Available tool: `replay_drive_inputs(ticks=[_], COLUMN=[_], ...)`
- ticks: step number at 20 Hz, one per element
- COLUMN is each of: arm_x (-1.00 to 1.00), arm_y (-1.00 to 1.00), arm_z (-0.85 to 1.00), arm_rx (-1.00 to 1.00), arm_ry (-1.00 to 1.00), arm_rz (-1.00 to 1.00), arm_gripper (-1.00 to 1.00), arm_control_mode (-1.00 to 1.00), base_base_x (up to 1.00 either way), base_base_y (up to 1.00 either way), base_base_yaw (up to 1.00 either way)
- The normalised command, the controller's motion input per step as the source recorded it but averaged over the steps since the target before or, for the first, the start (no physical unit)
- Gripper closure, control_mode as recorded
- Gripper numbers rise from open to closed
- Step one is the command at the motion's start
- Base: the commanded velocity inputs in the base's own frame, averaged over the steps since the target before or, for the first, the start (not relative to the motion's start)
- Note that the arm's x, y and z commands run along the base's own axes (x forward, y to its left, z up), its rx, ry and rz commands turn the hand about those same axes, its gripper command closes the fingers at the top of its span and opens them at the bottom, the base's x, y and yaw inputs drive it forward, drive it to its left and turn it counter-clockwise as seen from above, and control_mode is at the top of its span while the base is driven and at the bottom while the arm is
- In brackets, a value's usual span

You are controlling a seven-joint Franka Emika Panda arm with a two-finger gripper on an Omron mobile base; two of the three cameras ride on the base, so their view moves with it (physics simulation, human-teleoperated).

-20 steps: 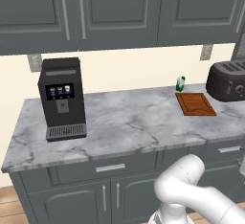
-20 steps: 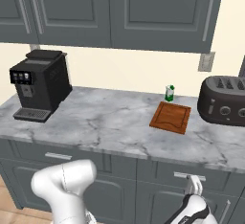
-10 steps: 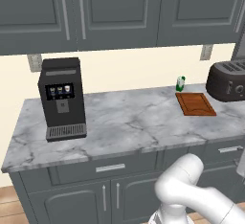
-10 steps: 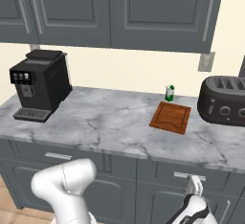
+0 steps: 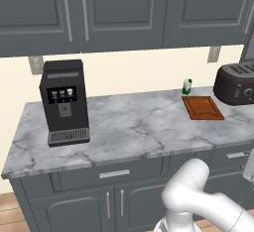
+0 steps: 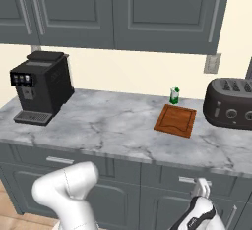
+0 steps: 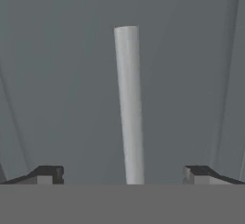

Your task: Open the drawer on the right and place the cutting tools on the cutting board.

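The two-finger gripper [image 7: 122, 175] is seen in the hand view with its dark tips spread wide apart and nothing between them but air. The slim silver bar handle [image 7: 129, 103] of the slate-grey drawer front [image 7: 62, 84] is centred in that gap, which suggests the hand has been lined up so that the fingers can close around the bar from either side. The handle appears upright there only because the camera is rolled with the hand; in the right base view the same handle [image 6: 191, 180] is shown lying level on the drawer front under the counter edge, with the gripper [image 6: 202, 188] just in front of it. No contact with the bar can be made out.

The drawer is judged to be fully shut, so the cutting tools are presumably hidden inside it. The flat reddish-brown wooden cutting board [image 6: 175, 120] is laid bare on the grey marble counter [image 6: 108, 126], almost directly above the drawer, which should keep the later carry short. A small green-and-white bottle [image 6: 174, 96] is set just behind the board, and a dark toaster [image 6: 230, 103] stands near its right. A black coffee machine [image 6: 40, 86] is placed well apart at the left end.
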Motion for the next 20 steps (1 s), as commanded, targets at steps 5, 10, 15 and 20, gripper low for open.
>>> replay_drive_inputs(ticks=[5, 10, 15, 20], arm_x=[0.25, 0.22, 0.20, 0.14], arm_y=[-0.18, -0.11, -0.11, -0.08], arm_z=[-0.19, -0.22, -0.28, -0.31], arm_rx=[0.00, 0.00, 0.00, 0.00], arm_ry=[0.00, 0.00, 0.00, -0.02], arm_rz=[-0.01, -0.01, -0.01, 0.00], arm_gripper=[-1.00, -1.00, -1.00, -1.00], arm_control_mode=[-1.00, -1.00, -1.00, -1.00], base_base_x=[0.00, 0.00, 0.00, 0.00], base_base_y=[0.00, 0.00, 0.00, 0.00], base_base_yaw=[0.00, 0.00, 0.00, 0.00])
